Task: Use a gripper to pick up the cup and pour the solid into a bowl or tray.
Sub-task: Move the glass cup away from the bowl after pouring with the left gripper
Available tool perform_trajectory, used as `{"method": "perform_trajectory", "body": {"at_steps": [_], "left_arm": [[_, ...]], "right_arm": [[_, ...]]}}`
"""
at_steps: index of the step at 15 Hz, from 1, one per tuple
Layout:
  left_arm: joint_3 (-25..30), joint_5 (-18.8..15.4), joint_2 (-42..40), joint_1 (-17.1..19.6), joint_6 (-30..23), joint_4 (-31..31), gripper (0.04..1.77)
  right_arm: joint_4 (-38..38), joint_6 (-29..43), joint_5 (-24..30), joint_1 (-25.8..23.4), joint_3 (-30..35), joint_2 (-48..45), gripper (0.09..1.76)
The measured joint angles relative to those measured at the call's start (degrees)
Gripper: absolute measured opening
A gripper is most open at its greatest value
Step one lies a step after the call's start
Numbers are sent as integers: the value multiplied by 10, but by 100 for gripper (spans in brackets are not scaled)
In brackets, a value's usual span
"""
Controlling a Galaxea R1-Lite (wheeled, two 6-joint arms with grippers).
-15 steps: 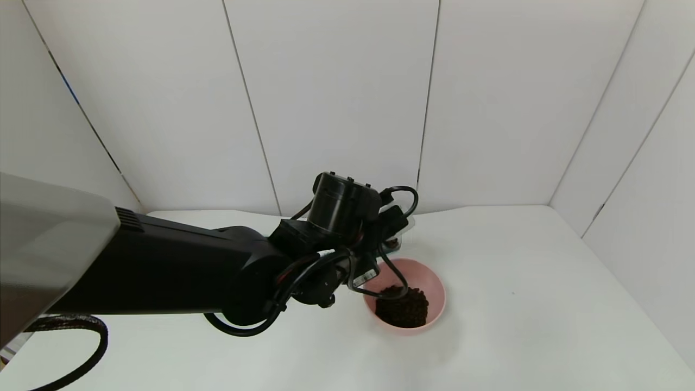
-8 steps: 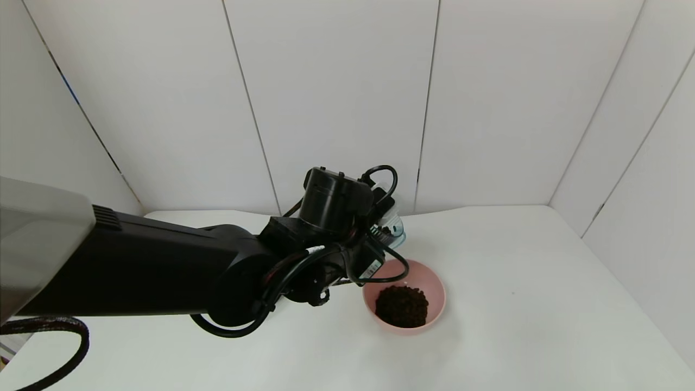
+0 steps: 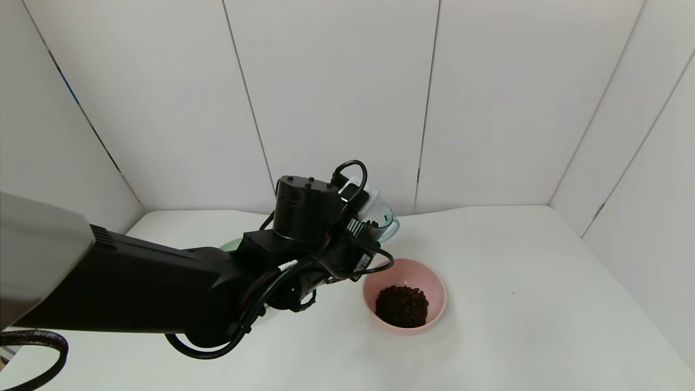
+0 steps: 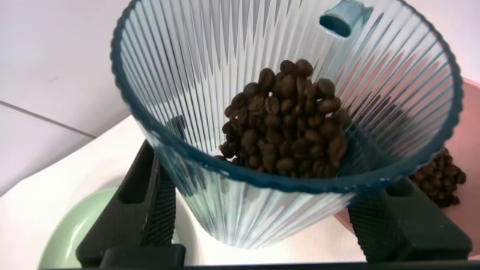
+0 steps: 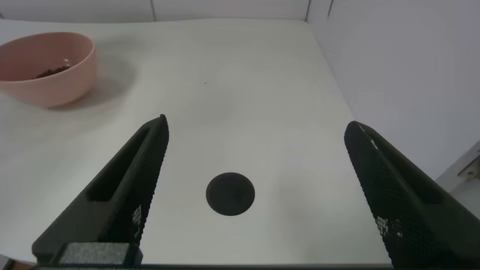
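Note:
My left gripper [image 3: 365,224] is shut on the cup [image 3: 376,216], a ribbed transparent blue-grey mug, and holds it in the air up and to the left of the pink bowl [image 3: 434,287]. In the left wrist view the black fingers [image 4: 152,202] press both sides of the cup [image 4: 225,90], which holds a small pile of brown beans [image 4: 289,120]; its light blue handle [image 4: 343,15] is on the far side. A heap of beans [image 3: 402,306] lies in the bowl. My right gripper [image 5: 256,124] is open and empty above the bare table.
A pale green plate [image 3: 232,245] lies behind the left arm, also in the left wrist view [image 4: 67,232]. The bowl shows far off in the right wrist view [image 5: 45,67]. A black round spot [image 5: 230,193] marks the table under the right gripper. White walls close the table.
My left gripper has turned beside the bowl with the cup, and the cup has tipped back toward upright. The heap in the bowl is uncovered.

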Motion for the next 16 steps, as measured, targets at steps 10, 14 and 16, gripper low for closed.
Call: {"method": "perform_trajectory", "body": {"at_steps": [10,14,16], "left_arm": [[78,-9,39,49,-73,-227,129],[87,-14,75,58,-90,-321,129],[87,-12,95,67,-91,-334,129]], "right_arm": [[0,0,0,0,0,0,171],[0,0,0,0,0,0,171],[0,0,0,0,0,0,171]]}}
